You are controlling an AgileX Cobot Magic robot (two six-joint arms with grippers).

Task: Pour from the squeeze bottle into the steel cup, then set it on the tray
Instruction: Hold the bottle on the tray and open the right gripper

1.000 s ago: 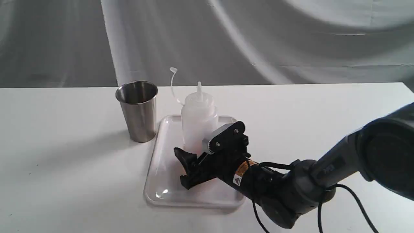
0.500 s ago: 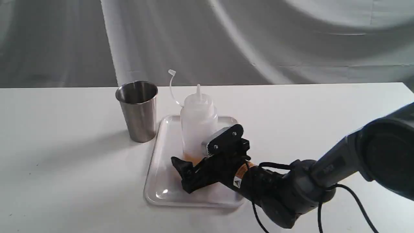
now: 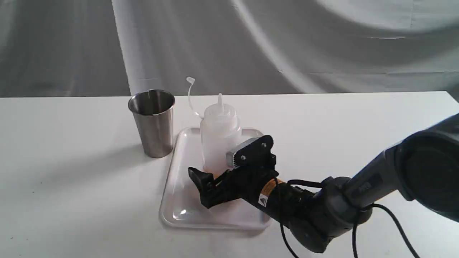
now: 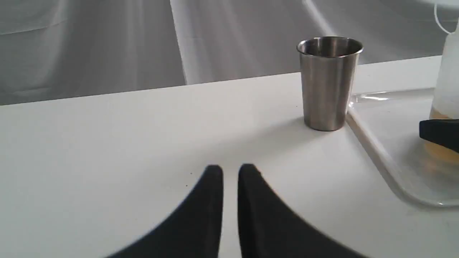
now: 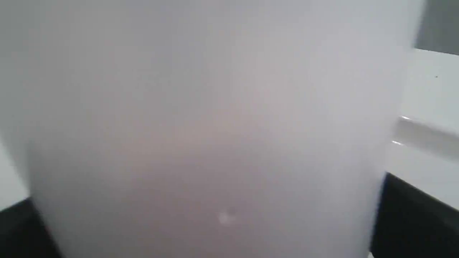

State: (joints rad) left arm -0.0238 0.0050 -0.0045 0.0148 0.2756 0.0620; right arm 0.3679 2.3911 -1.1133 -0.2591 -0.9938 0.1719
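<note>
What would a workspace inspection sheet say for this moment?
Surface: white table, no spills seen.
Job's things: translucent plastic squeeze bottle upright on the flat white plastic tray, amber liquid low inside; brushed-steel cup upright on the table beside the tray.
Clutter: nothing seen.
Grippers: right gripper with fingers spread around the bottle's base; left gripper with fingers nearly together, empty.
Cables: black cable looping off the right arm.
Surroundings: grey draped cloth backdrop.
</note>
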